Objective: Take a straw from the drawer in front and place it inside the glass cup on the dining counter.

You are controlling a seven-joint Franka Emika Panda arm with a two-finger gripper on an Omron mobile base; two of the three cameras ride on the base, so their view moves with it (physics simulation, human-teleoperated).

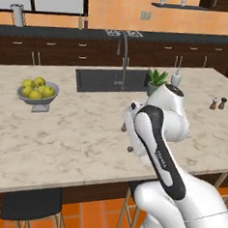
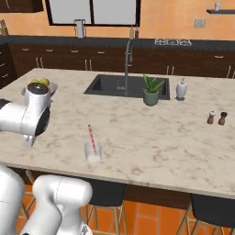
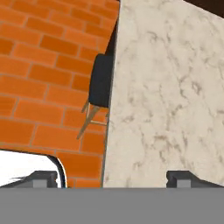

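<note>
The glass cup [image 2: 93, 153] stands near the front edge of the dining counter [image 2: 151, 137]. The pink-red straw [image 2: 92, 139] leans inside it, its top sticking out above the rim. My gripper [image 3: 111, 178] is open with nothing between its fingertips [image 3: 41, 177], which stand wide apart. In the hand view it looks down over the counter's edge [image 3: 114, 109], with marbled stone on one side and orange floor tiles on the other. In the right base view my arm is to the left of the cup and apart from it. The drawer is out of view.
A bowl of yellow-green apples [image 1: 37, 93] sits at the counter's left. The dark sink [image 1: 109, 79], a potted plant [image 2: 151, 90] and a soap bottle [image 2: 181, 89] are at the back. Two small shakers [image 2: 216, 118] stand to the right. Dark stools [image 3: 100, 83] are tucked under the counter's front edge.
</note>
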